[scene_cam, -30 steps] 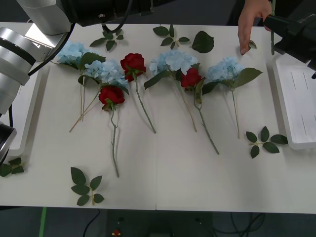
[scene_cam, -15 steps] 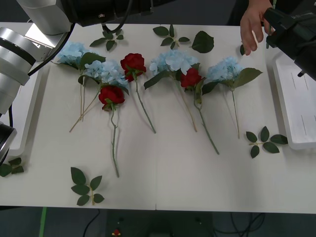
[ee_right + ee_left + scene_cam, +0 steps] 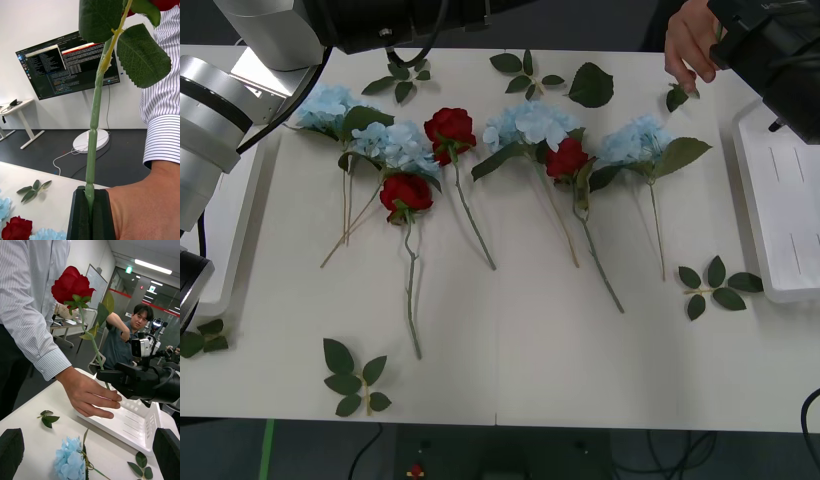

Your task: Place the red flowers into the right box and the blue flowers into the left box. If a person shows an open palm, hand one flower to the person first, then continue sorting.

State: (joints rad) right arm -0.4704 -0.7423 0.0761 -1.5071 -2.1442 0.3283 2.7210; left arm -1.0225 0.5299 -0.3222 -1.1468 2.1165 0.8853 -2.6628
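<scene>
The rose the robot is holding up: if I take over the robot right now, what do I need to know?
Right gripper: shut on the stem of one red rose, held upright at the table's far right corner.
The person's hand is right beside it; I cannot tell whether it grips the stem.
Left gripper: open, holding nothing.
On the table: three red roses and four blue flowers.
Right box: no flowers in the part I can see. Left box: mostly hidden.
Left to do: hand over the rose, then sort the other seven.
</scene>
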